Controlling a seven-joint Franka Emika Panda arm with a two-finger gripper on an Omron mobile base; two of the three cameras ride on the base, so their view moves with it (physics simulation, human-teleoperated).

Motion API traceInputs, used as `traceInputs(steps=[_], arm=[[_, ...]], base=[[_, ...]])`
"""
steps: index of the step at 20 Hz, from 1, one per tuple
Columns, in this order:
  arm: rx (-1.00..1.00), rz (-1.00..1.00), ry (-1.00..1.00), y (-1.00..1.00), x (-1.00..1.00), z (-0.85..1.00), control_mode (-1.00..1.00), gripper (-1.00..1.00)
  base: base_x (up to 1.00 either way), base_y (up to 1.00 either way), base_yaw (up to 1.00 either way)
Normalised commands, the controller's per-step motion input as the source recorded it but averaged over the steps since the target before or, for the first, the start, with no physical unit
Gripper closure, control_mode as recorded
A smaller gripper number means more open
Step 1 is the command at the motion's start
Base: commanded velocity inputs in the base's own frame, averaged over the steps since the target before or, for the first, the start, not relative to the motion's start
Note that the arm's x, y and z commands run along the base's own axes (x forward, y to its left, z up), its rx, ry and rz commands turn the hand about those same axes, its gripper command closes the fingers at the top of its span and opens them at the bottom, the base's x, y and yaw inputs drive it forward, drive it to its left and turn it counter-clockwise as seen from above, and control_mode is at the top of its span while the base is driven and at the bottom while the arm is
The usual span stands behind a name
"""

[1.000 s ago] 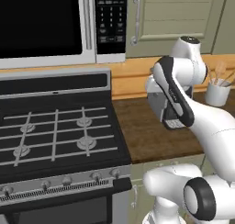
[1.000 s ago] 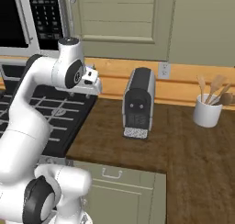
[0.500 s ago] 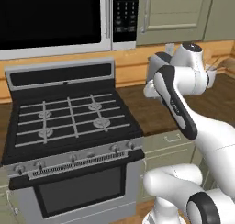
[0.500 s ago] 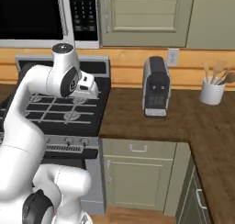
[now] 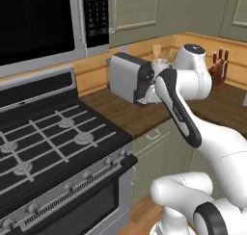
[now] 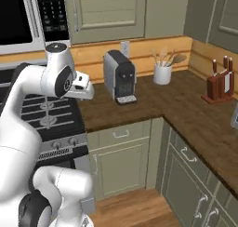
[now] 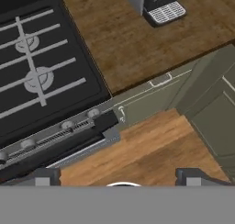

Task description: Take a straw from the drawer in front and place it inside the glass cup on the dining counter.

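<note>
Your end effector (image 7: 117, 175) hangs high over the floor, jaws wide, empty. The drawer (image 7: 151, 83) (closed, so no straw seen) lies ahead and below, its front running crosswise to your approach.

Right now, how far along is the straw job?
Nothing looks done yet. The sage-green cabinet drawer under the dark wood worktop is shut, beside the black gas stove. The two-finger gripper is open and empty, held above the wooden floor. Left: open the drawer, take a straw, carry it to the cup.
</note>
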Motion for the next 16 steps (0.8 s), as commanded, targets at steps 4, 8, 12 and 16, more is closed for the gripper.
traceInputs(steps=[4, 8, 12, 16], arm=[[0.0, 0.0, 0.0, 0.0, 0.0, 0.0, 1.0, -1.0], [0.0, 0.0, 0.0, 0.0, 0.0, 0.0, 1.0, -1.0], [0.0, 0.0, 0.0, 0.0, 0.0, 0.0, 1.0, -1.0], [0.0, 0.0, 0.0, 0.0, 0.0, 0.0, 1.0, -1.0]], base=[[0.03, 0.67, -0.64], [0.0, 0.75, -0.55], [0.06, 0.55, -0.48], [0.26, 0.35, -0.47]])
